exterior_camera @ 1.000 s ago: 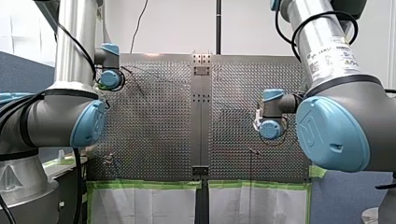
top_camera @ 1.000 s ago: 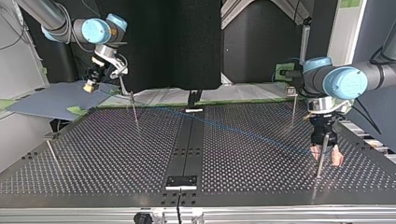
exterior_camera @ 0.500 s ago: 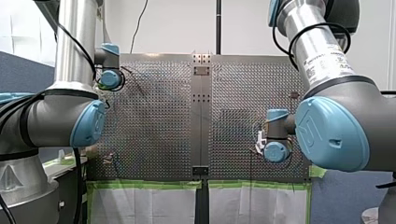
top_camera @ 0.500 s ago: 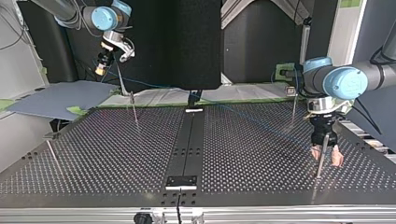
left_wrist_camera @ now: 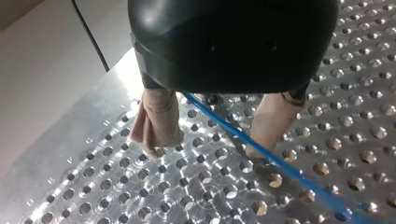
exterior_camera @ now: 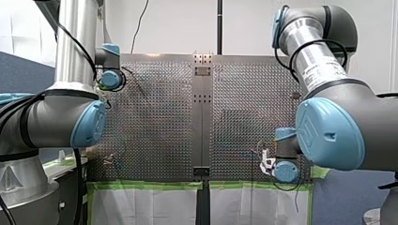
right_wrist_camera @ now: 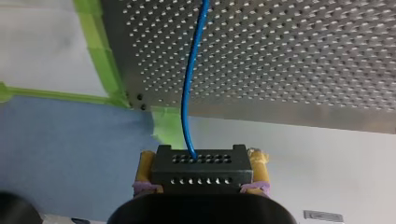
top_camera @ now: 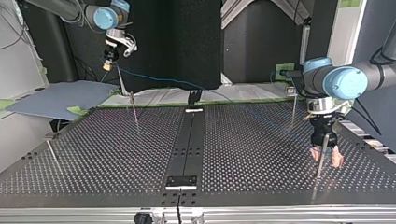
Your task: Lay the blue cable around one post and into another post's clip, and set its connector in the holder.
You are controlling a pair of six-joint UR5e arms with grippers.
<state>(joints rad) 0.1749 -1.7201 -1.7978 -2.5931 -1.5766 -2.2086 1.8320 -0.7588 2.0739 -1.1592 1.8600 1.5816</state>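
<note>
In the right wrist view my right gripper [right_wrist_camera: 201,161] is shut on a black perforated connector [right_wrist_camera: 201,175] between yellow pads. The blue cable [right_wrist_camera: 187,93] runs from it over the perforated table. In the top view that gripper [top_camera: 108,66] hangs high beyond the table's far edge, and the cable [top_camera: 159,80] sags off towards the view's right. My left gripper [top_camera: 327,161] stands low and open, its beige pads either side of a thin post [top_camera: 319,165]. In the left wrist view the cable [left_wrist_camera: 285,168] passes between the open pads [left_wrist_camera: 156,121], close to one of them.
More thin posts stand on the table [top_camera: 93,154]: one at the far left [top_camera: 134,111], one at the near left [top_camera: 51,151], one at the far right [top_camera: 293,109]. A dark centre strip [top_camera: 187,144] carries small plates. Green tape edges the far side.
My right arm has carried the connector up and back past the table's far edge in the top view, lifting the cable off the table. My left arm has stayed put.
</note>
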